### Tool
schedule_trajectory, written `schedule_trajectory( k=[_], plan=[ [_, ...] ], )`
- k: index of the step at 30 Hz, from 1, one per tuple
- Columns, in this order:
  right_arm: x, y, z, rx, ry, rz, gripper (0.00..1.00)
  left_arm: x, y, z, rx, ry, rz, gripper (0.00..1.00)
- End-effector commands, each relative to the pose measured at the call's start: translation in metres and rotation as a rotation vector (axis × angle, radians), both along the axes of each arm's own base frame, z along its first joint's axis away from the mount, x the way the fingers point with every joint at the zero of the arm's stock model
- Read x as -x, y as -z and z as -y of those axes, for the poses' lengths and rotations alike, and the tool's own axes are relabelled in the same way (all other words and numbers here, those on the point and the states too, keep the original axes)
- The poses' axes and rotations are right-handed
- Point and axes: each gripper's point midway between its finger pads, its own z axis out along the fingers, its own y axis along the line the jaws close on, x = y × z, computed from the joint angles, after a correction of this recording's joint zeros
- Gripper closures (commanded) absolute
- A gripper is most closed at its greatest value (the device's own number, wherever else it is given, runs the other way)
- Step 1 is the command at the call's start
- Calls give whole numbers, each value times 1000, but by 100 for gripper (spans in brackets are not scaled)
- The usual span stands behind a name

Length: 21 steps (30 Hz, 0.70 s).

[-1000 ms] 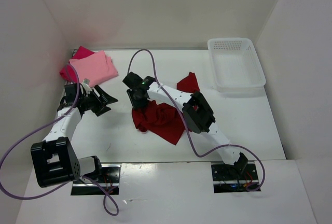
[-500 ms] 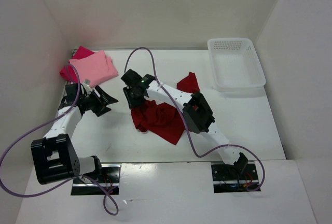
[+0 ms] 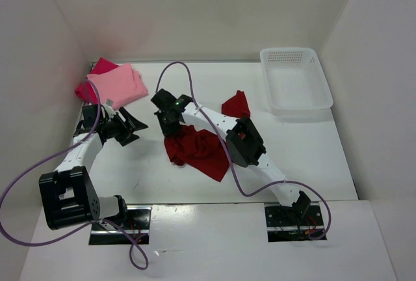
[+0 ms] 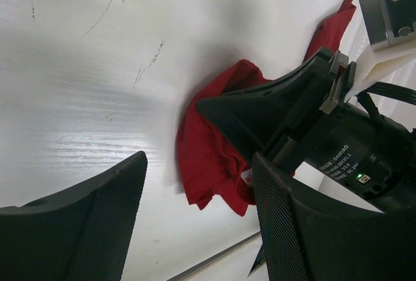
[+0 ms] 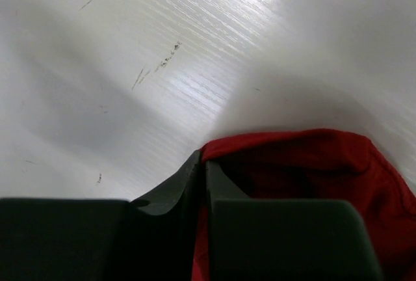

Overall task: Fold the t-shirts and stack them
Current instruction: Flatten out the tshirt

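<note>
The dark red t-shirt lies crumpled mid-table, one part stretching to the back right. My right gripper is shut on its left upper edge; in the right wrist view the red cloth is pinched between the closed fingers. My left gripper is open and empty, left of the shirt, which shows between its fingers. The pale pink t-shirt lies folded on the crimson-pink t-shirt at the back left.
A white lattice basket stands at the back right. White walls enclose the table on three sides. Purple cables loop from both arms over the table.
My right gripper has drawn the dark red shirt's edge slightly left. The left arm has barely moved.
</note>
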Motion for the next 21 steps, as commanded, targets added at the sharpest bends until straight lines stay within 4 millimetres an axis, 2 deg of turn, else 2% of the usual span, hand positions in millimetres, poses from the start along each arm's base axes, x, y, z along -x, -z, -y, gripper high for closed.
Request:
schedule_trajectory(
  k=[1,3,4,5,6,7,8,10,11,13,14,15,16,17,18,19,20,21],
  plan=[
    [-3,-42,-15,-88,10,71,92,-15,-18,-7,-22,10,80,27],
    [-11,-86,-26,-171,11,132,95,-18,-19,-14,-23,-8,80,27],
    [-25,-107,-20,-203,32,151,96,-19,-17,-17,-12,-15,72,27],
    [-31,-131,-19,-249,42,163,98,-22,-24,-21,-10,-23,90,27],
    [-37,-190,-26,-377,16,209,98,-28,-29,-33,-5,-49,102,27],
    [-41,-226,-23,-456,28,220,98,-31,-31,-36,19,-44,109,27],
    [-52,-291,-10,-585,39,293,98,-35,-34,-40,35,-55,116,27],
    [-37,-358,2,-811,-6,221,99,-43,-41,-44,89,-73,126,27],
    [-43,-410,26,-946,-24,265,99,-45,-45,-48,103,-89,135,27],
    [-19,-461,44,-1078,-117,247,99,-49,-45,-52,131,-123,126,27],
    [-18,-485,55,-1127,-123,284,99,-49,-46,-56,137,-141,123,27],
    [7,-526,79,-1177,-161,354,99,-50,-50,-59,140,-142,136,27],
    [17,-542,91,-1195,-177,386,99,-50,-51,-63,156,-169,127,27],
    [18,-543,98,-1182,-174,387,98,-51,-57,-75,164,-199,138,27],
    [40,-570,125,-1200,-190,454,98,-51,-56,-78,185,-212,129,27],
    [47,-575,135,-1188,-197,473,98,-50,-58,-82,207,-234,123,27],
    [44,-561,138,-1142,-194,467,98,-51,-59,-91,213,-250,128,27],
    [46,-558,146,-1116,-184,473,98,-51,-56,-93,234,-259,113,27]
  ],
)
